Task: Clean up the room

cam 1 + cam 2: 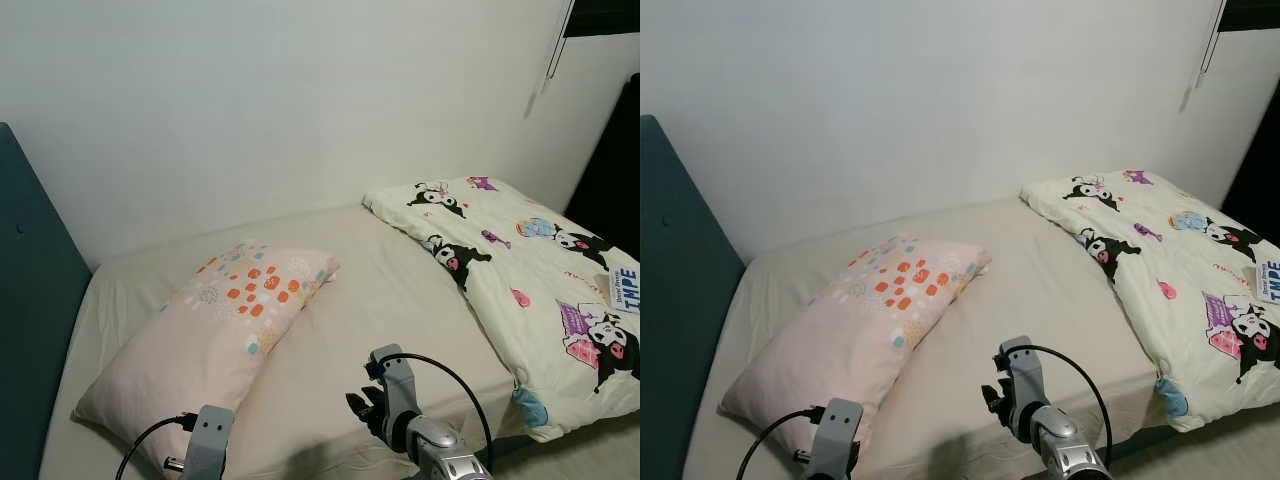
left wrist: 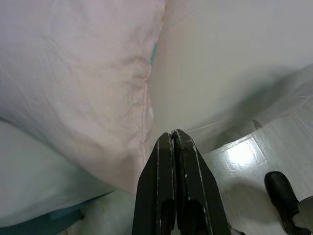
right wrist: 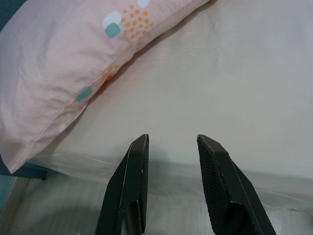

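A pink pillow (image 1: 225, 330) with orange and teal spots lies slanted on the left half of the bed (image 1: 390, 290), near the front edge. A folded cream quilt (image 1: 530, 290) printed with cartoon figures covers the bed's right end. My left gripper (image 2: 172, 133) is shut with nothing in it and hovers over the pillow's front edge at the bedside. My right gripper (image 3: 168, 139) is open and empty above the bed's front edge, just right of the pillow (image 3: 73, 73).
A teal headboard (image 1: 30, 300) stands at the bed's left end and a white wall runs behind it. A dark opening (image 1: 615, 170) is at the far right. Pale floor (image 2: 239, 154) shows beside the bed, with a black foot (image 2: 281, 196) on it.
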Tool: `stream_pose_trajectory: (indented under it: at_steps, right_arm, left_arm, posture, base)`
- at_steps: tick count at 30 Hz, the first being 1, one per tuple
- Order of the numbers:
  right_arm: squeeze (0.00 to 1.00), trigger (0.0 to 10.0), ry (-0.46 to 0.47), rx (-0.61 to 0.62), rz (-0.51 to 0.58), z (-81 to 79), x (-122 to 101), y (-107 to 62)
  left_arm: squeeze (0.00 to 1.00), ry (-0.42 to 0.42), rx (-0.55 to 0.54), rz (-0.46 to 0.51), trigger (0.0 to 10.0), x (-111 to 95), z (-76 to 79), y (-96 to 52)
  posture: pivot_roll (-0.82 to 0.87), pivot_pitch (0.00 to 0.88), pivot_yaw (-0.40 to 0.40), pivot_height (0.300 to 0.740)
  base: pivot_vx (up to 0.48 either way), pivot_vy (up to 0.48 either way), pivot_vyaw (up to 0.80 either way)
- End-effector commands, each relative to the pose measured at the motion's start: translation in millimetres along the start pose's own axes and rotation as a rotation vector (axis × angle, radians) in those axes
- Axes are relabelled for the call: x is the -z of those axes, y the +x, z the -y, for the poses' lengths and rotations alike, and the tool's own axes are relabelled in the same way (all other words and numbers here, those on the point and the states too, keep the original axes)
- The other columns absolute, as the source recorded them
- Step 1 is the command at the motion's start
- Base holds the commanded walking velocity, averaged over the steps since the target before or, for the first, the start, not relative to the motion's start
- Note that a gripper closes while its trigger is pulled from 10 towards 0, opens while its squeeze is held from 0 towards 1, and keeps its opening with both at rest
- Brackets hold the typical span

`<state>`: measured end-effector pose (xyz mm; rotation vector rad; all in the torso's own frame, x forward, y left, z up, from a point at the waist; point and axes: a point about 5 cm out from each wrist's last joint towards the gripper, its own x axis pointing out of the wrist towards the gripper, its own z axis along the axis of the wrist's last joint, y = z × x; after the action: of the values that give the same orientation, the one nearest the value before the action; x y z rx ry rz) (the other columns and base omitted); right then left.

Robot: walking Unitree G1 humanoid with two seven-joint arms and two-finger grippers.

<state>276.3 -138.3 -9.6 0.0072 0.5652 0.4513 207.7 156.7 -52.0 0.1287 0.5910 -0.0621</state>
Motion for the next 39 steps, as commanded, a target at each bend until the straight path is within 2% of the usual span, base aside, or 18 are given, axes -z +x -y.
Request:
stream_pose_trajectory:
  at_steps: [1,39]
  right_arm:
    - [0.0,10.0,0.016,-0.004,0.023,-1.7,-2.7,0.7]
    - [0.0,10.0,0.029,-0.013,0.032,-2.7,-5.7,1.4]
  left_arm:
    - [0.0,-0.005,0.001,-0.002,10.0,0.2,1.8,-0.1]
    - [0.0,0.0,-0.005,0.005,10.0,-1.8,-1.1,0.6]
  posture:
    - [-0.06,0.0,0.001,0.738]
    - [-0.05,0.0,-0.002,0.738]
  base:
    - [0.0,0.0,0.0]
    - [0.0,0.0,0.0]
